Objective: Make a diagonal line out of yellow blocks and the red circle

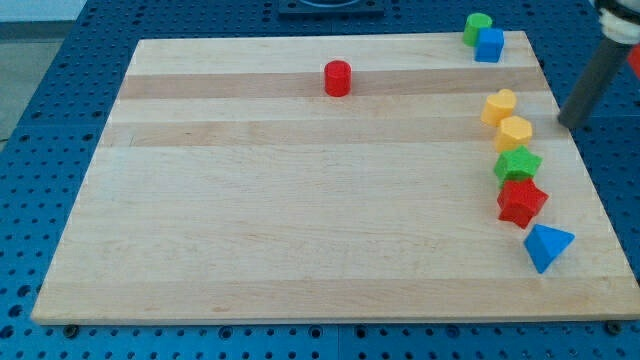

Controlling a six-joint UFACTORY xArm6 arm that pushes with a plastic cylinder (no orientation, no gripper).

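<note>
**Red circle alone up top, yellows stacked at right edge, tip parked beside them**

Worktop [250, 250] is bare across its left half. First thing going left to right: red circle [338, 78], alone near the view's top, well apart from everything else, so it needs the longest push or serves as the line's far anchor.

Right side: green block [477, 26] touching blue cube [490, 45] at the top corner, out of the way. Below, two yellow blocks, upper [499, 106] and lower [516, 132], touching, already on a slight slant running down-right. Likely the line's start. Continuing the same run: green block [518, 164], red star [521, 202], blue triangle [546, 246]; these non-task pieces sit where the diagonal would extend.

My tip [568, 122] sits just right of the yellows, not touching, apparently staged to shove them leftward. No claw on this rig, so open/closed state doesn't apply.
</note>
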